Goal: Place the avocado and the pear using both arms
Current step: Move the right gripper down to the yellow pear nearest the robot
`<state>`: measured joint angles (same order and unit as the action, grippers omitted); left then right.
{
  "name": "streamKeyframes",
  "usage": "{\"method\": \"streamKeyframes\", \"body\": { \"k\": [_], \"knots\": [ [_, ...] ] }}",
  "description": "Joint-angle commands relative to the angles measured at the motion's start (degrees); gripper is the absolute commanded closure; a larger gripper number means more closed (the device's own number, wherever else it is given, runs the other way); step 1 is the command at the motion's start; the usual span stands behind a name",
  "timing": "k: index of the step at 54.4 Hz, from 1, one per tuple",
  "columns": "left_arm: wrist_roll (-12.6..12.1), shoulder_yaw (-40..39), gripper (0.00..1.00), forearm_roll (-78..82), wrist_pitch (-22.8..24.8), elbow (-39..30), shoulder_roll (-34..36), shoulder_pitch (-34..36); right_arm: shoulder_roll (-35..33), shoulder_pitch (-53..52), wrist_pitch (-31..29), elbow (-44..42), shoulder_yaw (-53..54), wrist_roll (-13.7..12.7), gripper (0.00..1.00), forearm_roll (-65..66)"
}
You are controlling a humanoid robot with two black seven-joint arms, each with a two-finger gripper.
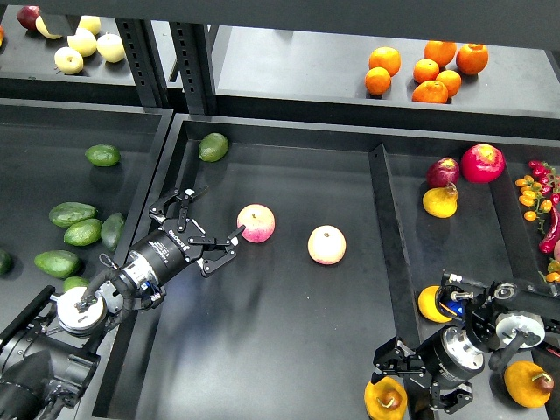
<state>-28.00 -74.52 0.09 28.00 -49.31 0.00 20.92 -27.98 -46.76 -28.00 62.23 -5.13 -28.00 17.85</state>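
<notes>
Left gripper hovers, jaws apart and empty; steer past the apple to the avocado. Right gripper is open beside the pear; keep it steady.

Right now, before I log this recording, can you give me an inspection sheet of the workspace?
Surface: dark centre tray, mostly bare.
Job's things: avocado lies in the centre tray's far left corner, untouched; pear lies at the near edge by the right gripper.
Clutter: two apples in the centre tray; more avocados in the left tray; more pears and red fruit in the right tray.
Grippers: left gripper has its fingers spread and empty, beside the nearer apple; right gripper is against the pear, not gripping it.
Cables: thin wires at the left wrist.
Surroundings: shelf with oranges and pale apples.
</notes>
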Motion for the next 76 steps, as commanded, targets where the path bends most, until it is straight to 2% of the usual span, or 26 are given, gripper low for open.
{"method": "streamKeyframes", "body": {
  "k": [1, 22, 34, 41, 47, 52, 54, 65, 69, 76],
  "knots": [
    [0.0, -0.01, 0.01, 0.0, 0.0, 0.0, 0.0, 0.0, 0.12, 0.0, 0.0, -0.09, -0.06, 0.0, 0.13, -0.62],
    [0.0, -0.01, 0.01, 0.0, 0.0, -0.09, 0.0, -0.35, 1.79, 0.09, 0.0, -0.88, -0.67, 0.0, 0.19, -1.41],
    [0.0, -0.01, 0.01, 0.0, 0.0, -0.09, 0.0, -0.53, 1.88, 0.18, 0.0, -1.76, -1.29, 0.0, 0.29, -3.34],
    [0.0, -0.01, 0.01, 0.0, 0.0, -0.44, 0.0, -0.97, 2.05, 0.27, 0.0, -1.94, -1.29, 0.0, 0.4, -5.01],
    [0.0, -0.01, 0.01, 0.52, 0.0, -0.53, 0.0, -1.23, 2.05, 0.35, 0.0, -2.38, -1.37, 0.0, 0.55, -7.21],
    [0.0, -0.01, 0.01, 0.79, 0.0, -0.61, 0.0, -1.23, 1.96, 0.53, 0.0, -2.46, -1.46, 0.0, 0.76, -9.93],
    [0.0, -0.01, 0.01, 0.88, 0.0, -0.61, 0.0, -1.23, 1.96, 0.53, 0.0, -2.46, -1.81, 0.0, 0.81, -10.98],
    [0.0, -0.01, 0.01, 0.88, 0.0, -0.61, 0.0, -1.23, 1.26, 0.62, 0.0, -2.2, -3.13, 0.0, 0.89, -12.31],
    [0.0, -0.01, 0.01, 0.88, 0.0, -0.61, 0.0, -1.23, 0.91, 0.18, 0.0, -1.59, -3.13, 0.0, 0.96, -15.19],
    [0.0, -0.01, 0.01, 0.96, 0.0, -0.61, 0.0, -1.23, -0.23, -0.79, 0.0, -0.18, -3.4, 0.0, 0.96, -18.54]
  ]
}}
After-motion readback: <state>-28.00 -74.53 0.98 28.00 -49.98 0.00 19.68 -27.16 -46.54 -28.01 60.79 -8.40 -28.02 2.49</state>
